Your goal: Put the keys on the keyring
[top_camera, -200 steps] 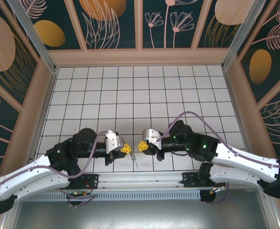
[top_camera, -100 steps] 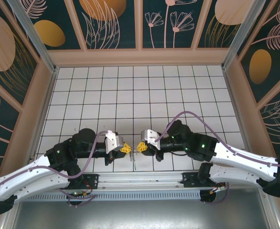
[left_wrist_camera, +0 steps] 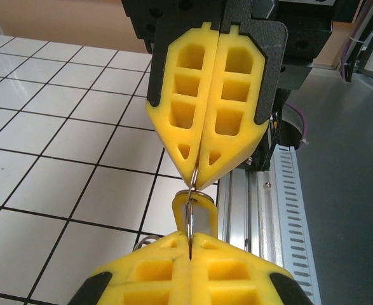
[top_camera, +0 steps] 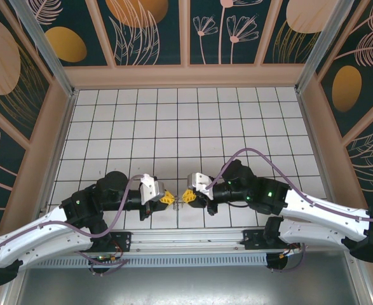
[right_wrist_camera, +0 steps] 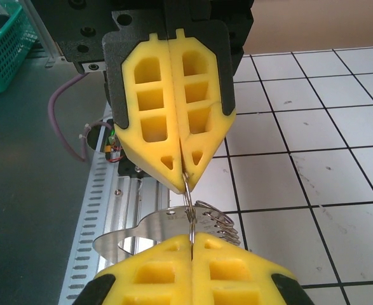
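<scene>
Since the left tool (left_wrist_camera: 190, 240) is clamped together on the left edge of the keyring (left_wrist_camera: 192, 198) and the right tool (left_wrist_camera: 201, 170) is clamped on its right edge, threading looks to be the step in hand, with a silver key (right_wrist_camera: 142, 234) just beside the keyring's coils, above the bench (top_camera: 173, 127). Next, I judge, one tool must hold the keyring firm while the other works a key round the coil. Against a second ago, the right tool has crept nearer the left one.
</scene>
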